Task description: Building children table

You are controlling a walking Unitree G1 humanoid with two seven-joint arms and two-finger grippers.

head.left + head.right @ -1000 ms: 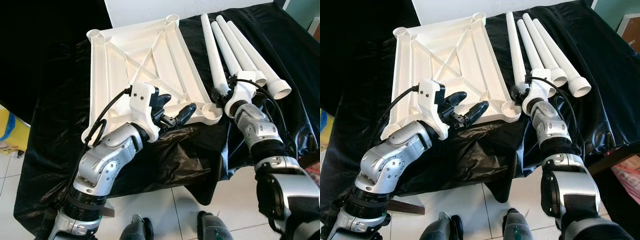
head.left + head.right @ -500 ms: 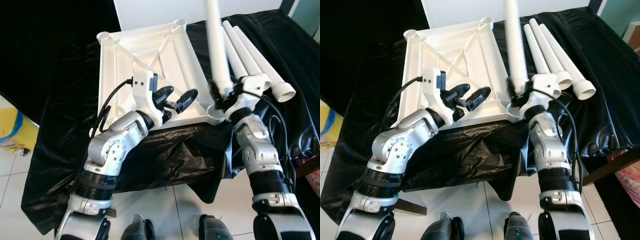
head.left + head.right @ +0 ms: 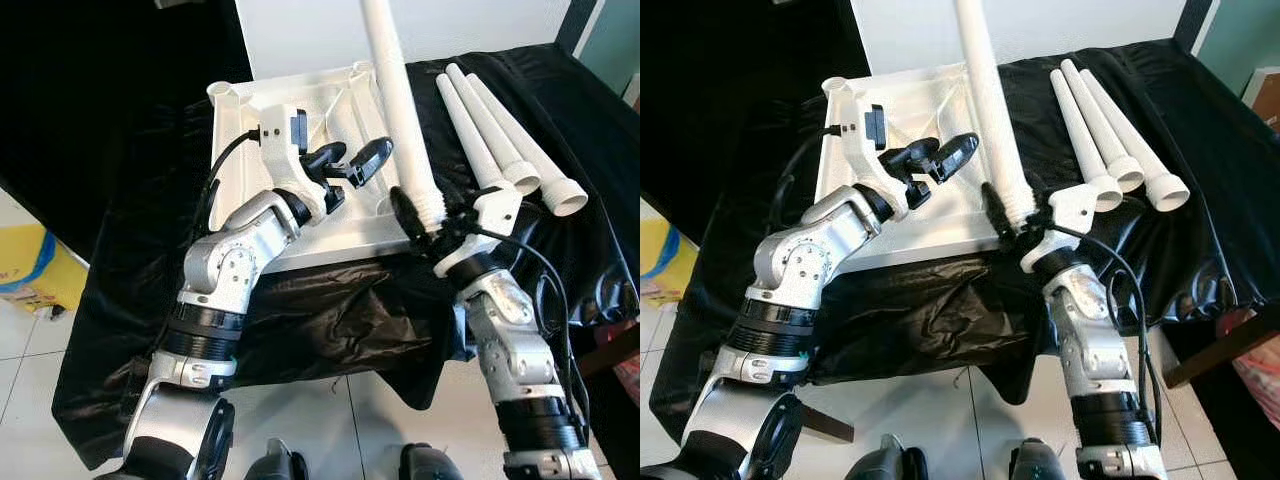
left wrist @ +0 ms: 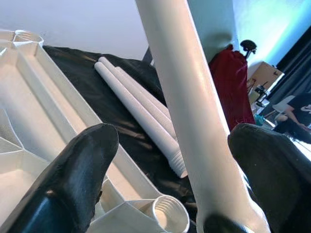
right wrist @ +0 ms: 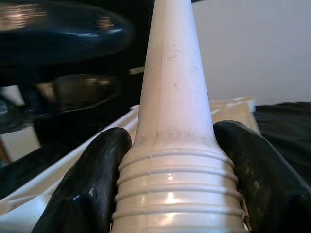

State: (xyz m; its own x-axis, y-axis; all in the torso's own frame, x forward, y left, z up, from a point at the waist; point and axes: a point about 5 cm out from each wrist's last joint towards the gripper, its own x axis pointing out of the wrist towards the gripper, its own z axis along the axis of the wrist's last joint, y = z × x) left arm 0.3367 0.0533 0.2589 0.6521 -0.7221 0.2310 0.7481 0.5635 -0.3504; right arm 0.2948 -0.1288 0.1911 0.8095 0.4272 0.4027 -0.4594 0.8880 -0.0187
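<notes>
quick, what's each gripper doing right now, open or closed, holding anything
Left gripper: open, holding nothing, above the tabletop.
Right gripper: closed on the threaded end of a table leg, lifted upright.

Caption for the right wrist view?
Right gripper clamps the white table leg at its threaded end.

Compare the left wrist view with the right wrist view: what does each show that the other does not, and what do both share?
Left wrist view alone: three spare legs lying on the black cloth, a threaded corner socket of the upturned tabletop, and the open left gripper with a finger either side of the raised leg, apart from it. Right wrist view alone: the right gripper shut on the leg's threaded end. Both: the raised white leg and the tabletop.
</notes>
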